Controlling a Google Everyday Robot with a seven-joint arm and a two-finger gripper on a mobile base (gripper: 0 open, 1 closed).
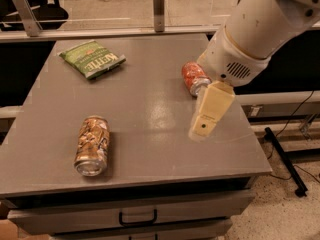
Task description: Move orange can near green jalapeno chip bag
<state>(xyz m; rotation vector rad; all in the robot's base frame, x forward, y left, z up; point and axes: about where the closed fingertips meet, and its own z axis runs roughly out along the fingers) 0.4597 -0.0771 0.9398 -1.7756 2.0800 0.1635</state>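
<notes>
The orange can (pixel 93 145) lies on its side at the front left of the grey table (pixel 150 114), silver lid facing the front edge. The green jalapeno chip bag (pixel 92 59) lies flat at the back left corner, well behind the can. My gripper (pixel 206 120) hangs over the right part of the table at the end of the white arm (pixel 255 31), far to the right of the orange can and holding nothing that shows.
A shorter red-orange can (pixel 193 78) lies on its side at the back right, partly behind the arm. A drawer with a black handle (pixel 137 218) sits under the table front. Rails and posts (pixel 158 6) run behind the table. A black stand (pixel 285 159) lies on the floor at right.
</notes>
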